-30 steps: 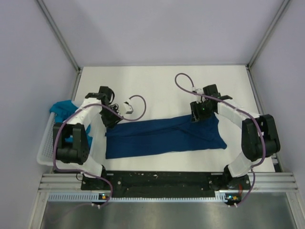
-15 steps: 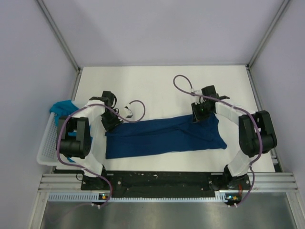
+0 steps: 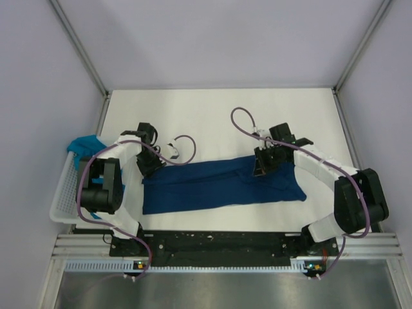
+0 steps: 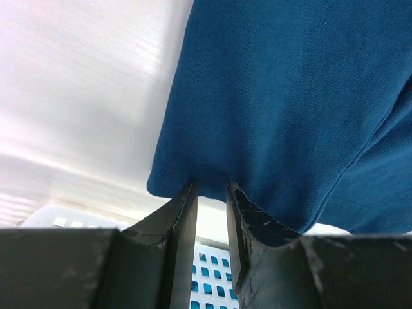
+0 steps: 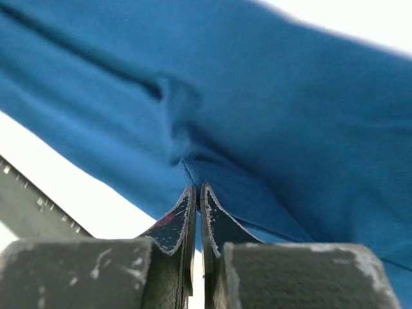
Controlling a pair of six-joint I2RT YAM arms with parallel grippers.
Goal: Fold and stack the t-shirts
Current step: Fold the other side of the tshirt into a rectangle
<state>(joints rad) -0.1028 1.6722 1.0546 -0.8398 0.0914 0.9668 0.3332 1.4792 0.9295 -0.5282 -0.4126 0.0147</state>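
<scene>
Ahead of the left gripper (image 3: 150, 168), at its very fingertips, lies the hemmed left end of the dark blue t-shirt (image 3: 212, 187). The shirt is folded into a long band across the table (image 3: 212, 116), spanning the space between the two tools. In the left wrist view the two fingers (image 4: 182, 215) stand a narrow gap apart, and the hem runs across their tips. Pale table and white lattice show through the gap beneath it. Whether the hem is pinched or only touched cannot be told.

The right gripper (image 3: 259, 170) is clenched on the same shirt, midway across the band's width toward its right end. In the right wrist view its fingers (image 5: 175, 225) stand pressed almost together, and a small raised fold of blue cloth meets their tips. Creases run into that spot, and the rest of the cloth spreads beyond the tips.

Outboard of the left gripper, on its left side, a white plastic basket (image 3: 61, 193) sits at the table's edge. The teal t-shirt (image 3: 82, 144) lies bunched at the basket's far end, apart from both tools.
</scene>
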